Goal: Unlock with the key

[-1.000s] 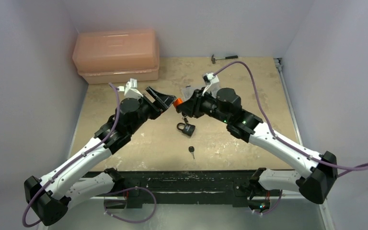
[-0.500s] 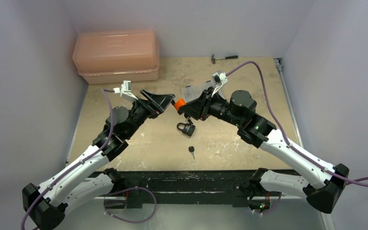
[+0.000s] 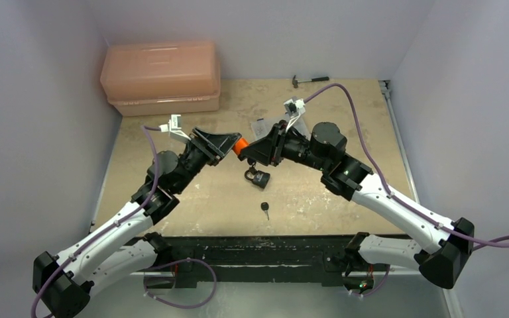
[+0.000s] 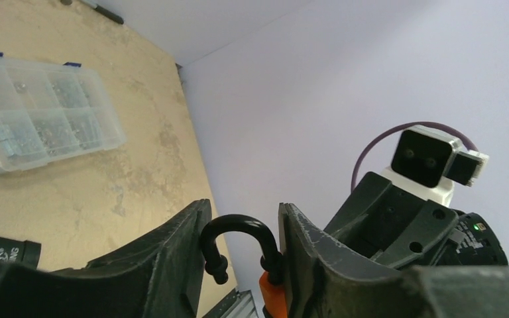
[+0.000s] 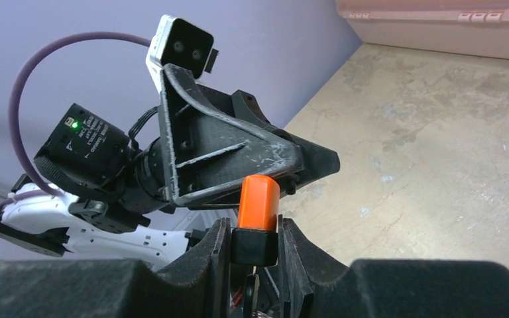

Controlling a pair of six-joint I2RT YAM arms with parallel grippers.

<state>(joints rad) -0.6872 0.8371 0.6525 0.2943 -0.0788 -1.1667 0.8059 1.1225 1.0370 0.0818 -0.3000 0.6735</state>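
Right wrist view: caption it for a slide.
Right gripper clamps the black end of an orange padlock, facing the left gripper.

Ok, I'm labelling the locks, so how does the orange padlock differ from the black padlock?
Colour: the orange padlock has a bright orange body; the black padlock is dark all over. Height: the orange padlock is held up between the left gripper and the right gripper; the black padlock sits lower, beneath them, in neither's jaws. Both have a dark shackle.
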